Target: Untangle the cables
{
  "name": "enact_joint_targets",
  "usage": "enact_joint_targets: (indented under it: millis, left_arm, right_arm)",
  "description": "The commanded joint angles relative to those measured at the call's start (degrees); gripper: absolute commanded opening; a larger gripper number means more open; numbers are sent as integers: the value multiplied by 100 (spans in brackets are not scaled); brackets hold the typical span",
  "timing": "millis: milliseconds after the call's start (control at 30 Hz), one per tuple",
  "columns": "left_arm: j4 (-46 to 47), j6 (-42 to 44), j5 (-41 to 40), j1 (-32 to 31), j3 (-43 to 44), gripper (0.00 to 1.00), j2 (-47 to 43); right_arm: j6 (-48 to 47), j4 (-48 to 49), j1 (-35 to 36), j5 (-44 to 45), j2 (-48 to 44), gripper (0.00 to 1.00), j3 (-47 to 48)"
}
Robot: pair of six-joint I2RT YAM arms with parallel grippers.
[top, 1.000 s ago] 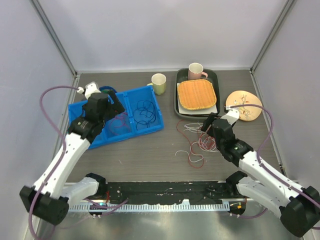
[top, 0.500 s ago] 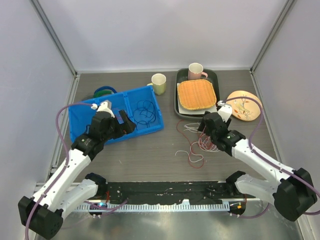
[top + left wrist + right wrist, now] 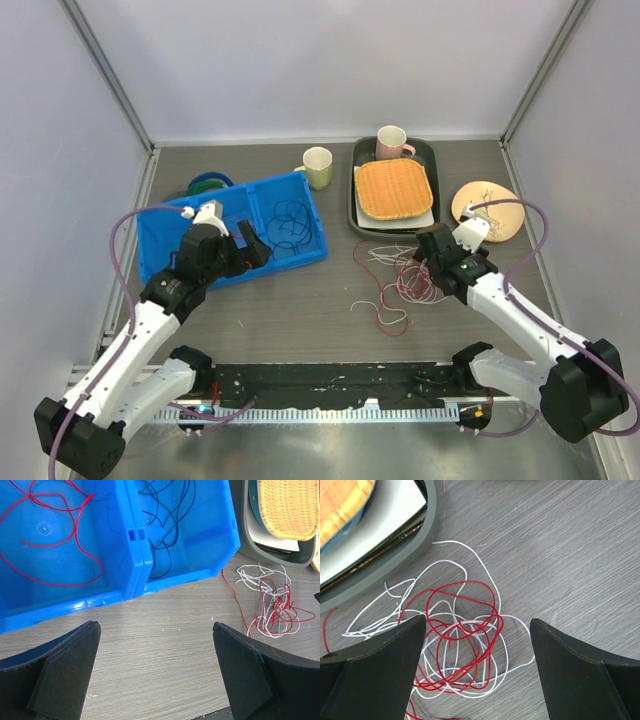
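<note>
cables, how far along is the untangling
Done: one red cable lies in the blue bin's left compartment, a dark blue cable in the right. In hand: nothing; left gripper and right gripper are both open, the right over the red-and-white tangle. Left: that tangle on the table.

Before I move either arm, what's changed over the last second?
The left hand drew back from over the blue bin to its near edge, open and empty. The right hand edged right, open above the red and white cables. Nothing was grasped or released; that tangle and the cables in the bin lie as before.
</note>
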Motion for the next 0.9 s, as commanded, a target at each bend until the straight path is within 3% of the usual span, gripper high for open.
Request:
enact_joint_targets:
  millis: [0, 67, 100, 167, 200, 300, 467, 533, 633, 667, 700, 767, 867]
  left_arm:
    - [48, 138, -137, -12, 6, 100, -195]
    - [39, 147, -180, -12, -3, 100, -257]
    - [22, 138, -215, -3, -3, 100, -292]
    - [-22, 138, -259, -3, -20, 100, -353]
    - [-48, 138, -286, -12, -21, 100, -371]
    - [-23, 120, -277, -3, -29, 100, -442]
    - [346, 120, 293, -12, -152, 100, -372]
    - [706, 138, 1124, -3, -214, 100, -249]
    - [1251, 173, 1995, -12, -389, 100, -82]
    - [1365, 156, 2173, -20, -424, 100, -46]
    - [1645, 155, 2358, -38, -460, 100, -3]
    - [1910, 182, 2822, -187, -548, 100, 112]
    - [2586, 330, 3158, -599, -706, 100, 305]
  right_arm:
    - [292, 56, -60, -227, 309, 89, -33]
    - [239, 214, -60, -368, 502, 84, -42]
    - [134, 276, -60, -482, 555, 70, -42]
    - [98, 372, -60, -571, 617, 55, -60]
    - [55, 408, -60, -623, 591, 38, -68]
    - [-147, 715, -60, -782, 303, 2, -182]
    - [-1350, 1873, -60, -1929, -656, 1, -482]
    - [-1719, 2147, -51, -2588, -1024, 1, -447]
    - [-2239, 3016, -51, -5108, -1281, 1, -594]
    - [-2161, 3732, -43, -6394, -1273, 1, -691]
    - [-2065, 4157, -34, -6964, -1255, 1, -806]
    - [-1689, 5288, 28, -7810, -1176, 1, -1140]
    - [-1589, 5585, 124, -8174, -1167, 1, -1237]
